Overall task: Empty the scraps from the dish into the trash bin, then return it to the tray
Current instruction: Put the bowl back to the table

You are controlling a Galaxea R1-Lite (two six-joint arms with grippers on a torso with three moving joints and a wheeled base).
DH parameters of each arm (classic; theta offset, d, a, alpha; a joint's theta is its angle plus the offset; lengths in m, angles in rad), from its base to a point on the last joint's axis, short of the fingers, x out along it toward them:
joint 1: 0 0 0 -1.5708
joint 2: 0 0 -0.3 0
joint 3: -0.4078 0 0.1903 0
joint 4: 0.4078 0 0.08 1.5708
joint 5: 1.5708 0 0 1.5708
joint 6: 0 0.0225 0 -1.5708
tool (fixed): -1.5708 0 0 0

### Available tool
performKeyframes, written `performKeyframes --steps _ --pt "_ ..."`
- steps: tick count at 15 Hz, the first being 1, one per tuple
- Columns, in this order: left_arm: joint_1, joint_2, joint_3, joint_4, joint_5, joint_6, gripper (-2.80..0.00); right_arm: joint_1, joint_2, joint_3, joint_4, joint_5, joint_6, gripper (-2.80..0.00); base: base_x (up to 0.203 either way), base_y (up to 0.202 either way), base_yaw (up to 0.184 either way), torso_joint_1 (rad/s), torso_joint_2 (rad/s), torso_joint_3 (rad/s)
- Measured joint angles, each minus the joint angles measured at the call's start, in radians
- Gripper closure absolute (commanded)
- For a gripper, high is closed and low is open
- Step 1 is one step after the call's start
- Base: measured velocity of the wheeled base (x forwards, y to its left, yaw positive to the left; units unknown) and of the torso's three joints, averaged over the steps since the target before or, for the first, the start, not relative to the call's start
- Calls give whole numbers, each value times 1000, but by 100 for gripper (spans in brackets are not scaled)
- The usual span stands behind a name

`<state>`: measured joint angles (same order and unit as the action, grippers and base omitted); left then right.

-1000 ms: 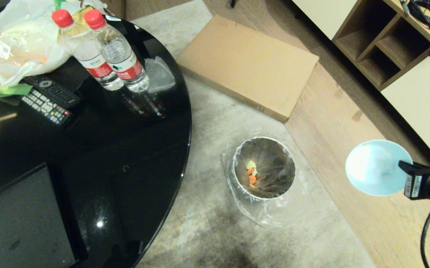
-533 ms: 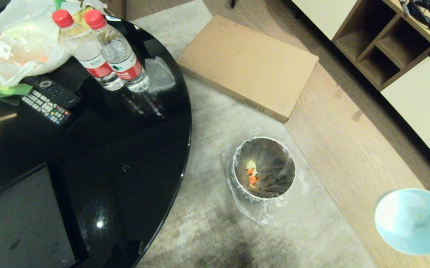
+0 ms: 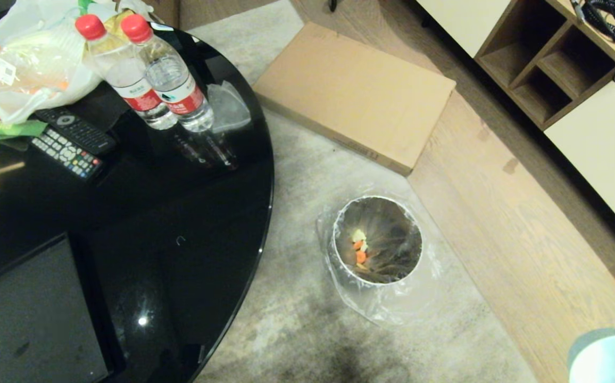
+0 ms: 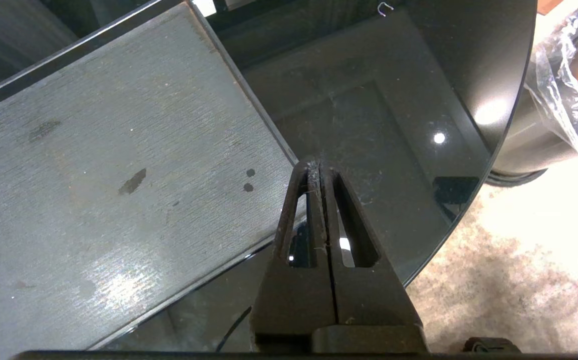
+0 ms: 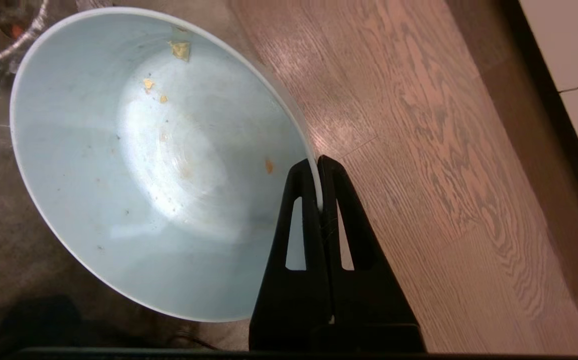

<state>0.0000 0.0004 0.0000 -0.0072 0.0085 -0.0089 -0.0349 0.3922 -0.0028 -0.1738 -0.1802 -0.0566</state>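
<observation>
The pale blue dish (image 5: 144,165) hangs over the floor at the near right, and only its edge (image 3: 608,359) shows in the head view. My right gripper (image 5: 317,165) is shut on its rim. Only a few tiny crumbs (image 5: 180,49) stick inside it. The orange and pale scraps (image 3: 359,247) lie in the metal trash bin (image 3: 398,223), which stands on the rug beside the table. The dark tray (image 4: 94,165) lies bare on the table. My left gripper (image 4: 315,167) is shut on nothing and hovers by the tray's corner.
On the round black table (image 3: 180,202) stand two water bottles (image 3: 169,80), with remotes (image 3: 73,141) and a bag of vegetables (image 3: 20,64). A flat cardboard box (image 3: 355,90) lies on the floor beyond the bin. A wooden shelf unit (image 3: 552,58) is at the far right.
The right gripper has carried the dish away from beside the bin toward the near right corner of the head view, where only its edge shows. The left arm has not moved.
</observation>
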Motion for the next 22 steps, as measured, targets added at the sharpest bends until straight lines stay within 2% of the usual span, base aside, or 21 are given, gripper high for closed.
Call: performKeyframes --steps 6,8,22 --pt "0 0 0 0 0 0 0 25 -313 0 113 131 20 0 0 0 0 0 0 0" --pt "0 0 0 0 0 0 0 29 -360 2 164 137 62 0 0 0 0 0 0 0" --pt "0 0 0 0 0 0 0 30 -396 1 167 136 80 0 0 0 0 0 0 0"
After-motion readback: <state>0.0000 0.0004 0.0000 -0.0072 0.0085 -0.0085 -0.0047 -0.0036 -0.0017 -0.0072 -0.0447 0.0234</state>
